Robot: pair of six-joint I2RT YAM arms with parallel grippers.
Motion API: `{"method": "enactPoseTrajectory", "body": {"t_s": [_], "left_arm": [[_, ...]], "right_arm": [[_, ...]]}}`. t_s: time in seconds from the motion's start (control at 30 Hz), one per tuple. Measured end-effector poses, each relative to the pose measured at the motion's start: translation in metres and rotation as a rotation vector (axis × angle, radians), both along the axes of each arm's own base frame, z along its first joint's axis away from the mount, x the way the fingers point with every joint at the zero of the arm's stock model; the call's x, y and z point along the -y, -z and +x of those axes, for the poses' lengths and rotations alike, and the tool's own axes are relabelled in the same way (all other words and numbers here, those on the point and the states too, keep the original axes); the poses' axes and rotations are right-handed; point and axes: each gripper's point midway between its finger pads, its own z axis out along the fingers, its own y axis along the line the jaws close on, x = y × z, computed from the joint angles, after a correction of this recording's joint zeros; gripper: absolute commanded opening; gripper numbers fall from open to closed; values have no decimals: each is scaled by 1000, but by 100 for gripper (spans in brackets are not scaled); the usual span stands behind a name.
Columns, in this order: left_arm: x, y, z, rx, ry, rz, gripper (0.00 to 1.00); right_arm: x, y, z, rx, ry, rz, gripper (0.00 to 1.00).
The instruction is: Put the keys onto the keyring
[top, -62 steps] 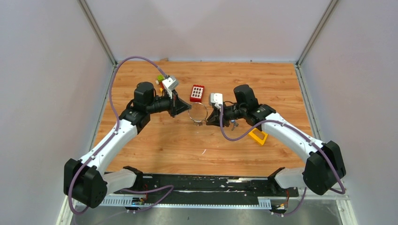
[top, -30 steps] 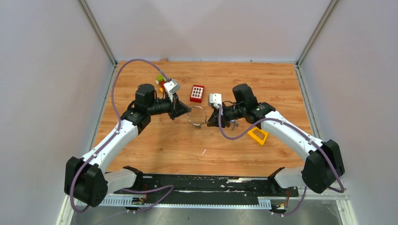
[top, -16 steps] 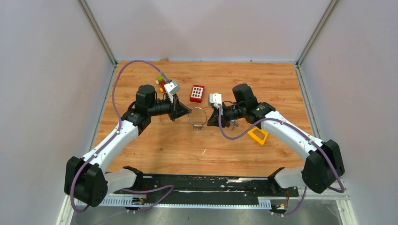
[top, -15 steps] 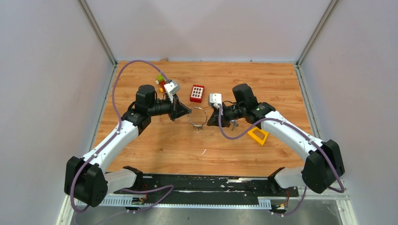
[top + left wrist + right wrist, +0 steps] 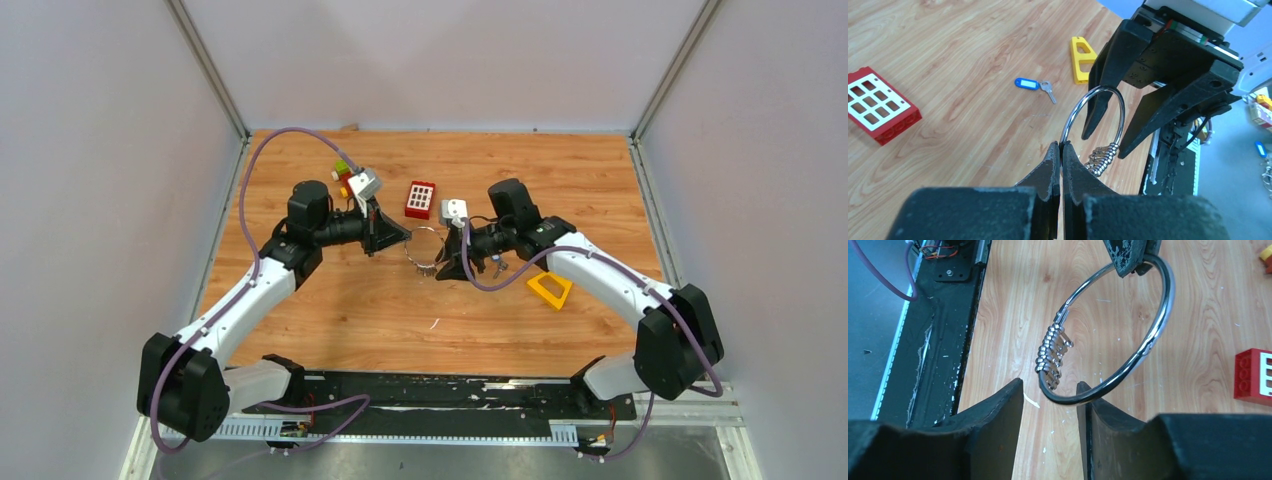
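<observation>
Seen from above, my left claw (image 5: 388,233) and my right claw (image 5: 446,262) meet over the middle of the wooden table (image 5: 330,320), with the keyring (image 5: 424,245) raised between them. The red brick (image 5: 420,198) sits just behind and the yellow block (image 5: 549,289) lies beside my right arm. Through my left wrist camera, my left claw (image 5: 1060,150) is pressed tight on the wire of the keyring (image 5: 1121,115), which stands upright above my fingertips. A clump of small silver pieces (image 5: 1100,157) hangs on it; I cannot tell whether they are keys. The key with the blue tag (image 5: 1034,85) lies flat on the wood, apart from the ring. Through my right wrist camera, my right claw (image 5: 1048,397) is partly open and grips nothing. The lower arc of the keyring (image 5: 1162,322) sits between its fingers.
</observation>
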Motion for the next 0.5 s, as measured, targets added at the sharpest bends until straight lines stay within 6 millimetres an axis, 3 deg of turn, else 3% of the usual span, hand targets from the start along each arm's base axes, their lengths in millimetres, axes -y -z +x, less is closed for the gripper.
{"method": "enactPoseTrajectory", "body": {"t_s": [0.3,0.5], "left_arm": [[2,1,-3,-3,10,-32,0],[1,-1,-2,7,8,-32,0]], "right_arm": [[-4,0,-4,-34,-22,20,5],[-3,-2,-4,-21,-21,20,0]]}}
